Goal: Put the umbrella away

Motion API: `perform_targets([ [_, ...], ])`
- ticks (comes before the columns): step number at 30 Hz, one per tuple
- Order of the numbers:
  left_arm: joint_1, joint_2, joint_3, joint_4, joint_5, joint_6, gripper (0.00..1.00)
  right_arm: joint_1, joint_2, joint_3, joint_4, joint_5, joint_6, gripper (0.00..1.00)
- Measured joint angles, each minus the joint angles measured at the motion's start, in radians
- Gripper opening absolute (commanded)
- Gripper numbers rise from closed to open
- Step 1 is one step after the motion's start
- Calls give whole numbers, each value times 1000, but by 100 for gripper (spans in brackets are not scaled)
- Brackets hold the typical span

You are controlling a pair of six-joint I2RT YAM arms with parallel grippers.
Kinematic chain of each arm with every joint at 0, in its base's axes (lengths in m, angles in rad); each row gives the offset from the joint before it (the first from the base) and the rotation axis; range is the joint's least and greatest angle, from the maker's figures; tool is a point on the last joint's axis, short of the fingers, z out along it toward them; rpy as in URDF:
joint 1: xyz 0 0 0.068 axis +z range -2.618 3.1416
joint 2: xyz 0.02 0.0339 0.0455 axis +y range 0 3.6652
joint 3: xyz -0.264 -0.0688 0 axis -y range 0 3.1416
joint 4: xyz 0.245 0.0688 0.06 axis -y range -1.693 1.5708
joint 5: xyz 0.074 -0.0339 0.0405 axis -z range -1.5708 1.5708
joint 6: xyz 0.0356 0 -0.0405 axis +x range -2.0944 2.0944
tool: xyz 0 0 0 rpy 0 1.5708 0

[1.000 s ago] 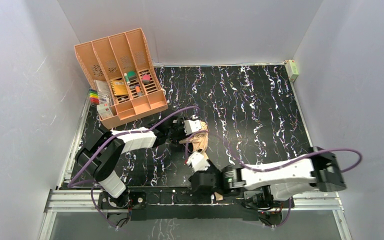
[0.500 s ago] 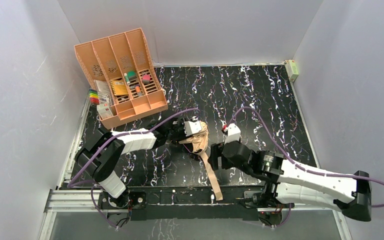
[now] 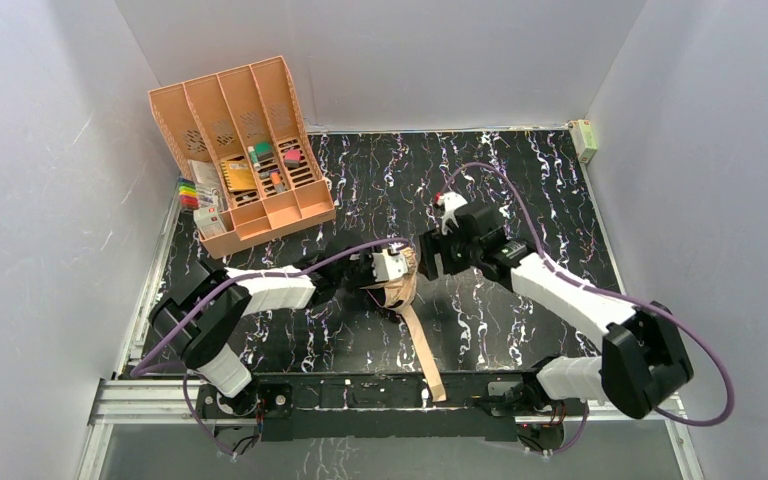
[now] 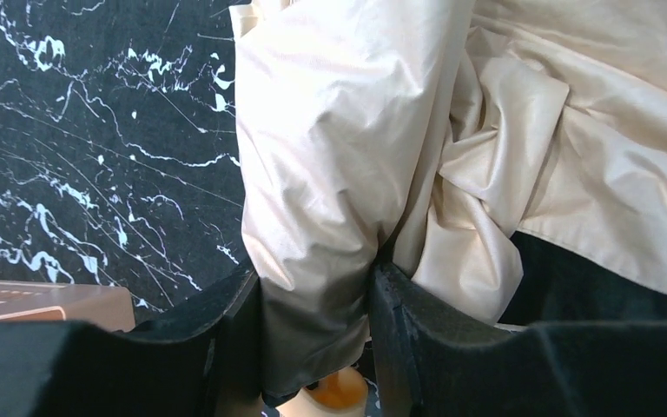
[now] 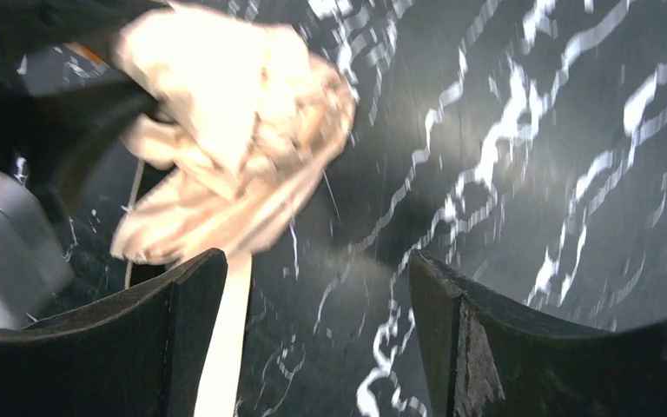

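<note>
The umbrella is a crumpled pale peach bundle at the middle of the black marbled table. Its flat strap trails toward the near edge. My left gripper is shut on the umbrella; in the left wrist view a fold of the fabric is pinched between the two black fingers, with an orange tip showing below. My right gripper hovers just right of the bundle, open. In the right wrist view, which is blurred, the umbrella lies ahead of the gripper and the strap runs beside one finger, nothing between them.
An orange-peach slotted organizer holding small items leans at the back left, with coloured pens beside it. A small pale box sits at the back right corner. White walls close in the table on three sides.
My right arm has swung from the near edge up to the right of the umbrella and its jaws have widened. The strap now lies loose on the table. The left gripper shifted slightly, grip unchanged.
</note>
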Motion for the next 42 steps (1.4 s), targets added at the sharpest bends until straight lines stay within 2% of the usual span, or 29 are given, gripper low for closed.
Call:
perform_targets([
  [7,-66,19,-17,66,-77,53,0,-68,186,156,148,-219,-275,85],
  [16,-116,20,-84,189,-152,119,0,-119,390,318,86,-468,-553,92],
  [17,-120,20,-90,198,-158,127,0,-121,418,345,64,-492,-571,98],
  [18,-124,20,-94,205,-163,135,0,-123,439,366,48,-510,-583,98],
  [27,-142,20,-121,248,-179,180,0,-138,670,621,-184,-640,-688,98],
  [34,-146,22,-121,249,-182,194,0,-138,728,653,-307,-674,-746,99],
  [42,-152,26,-121,250,-181,208,0,-135,781,658,-362,-699,-773,98],
])
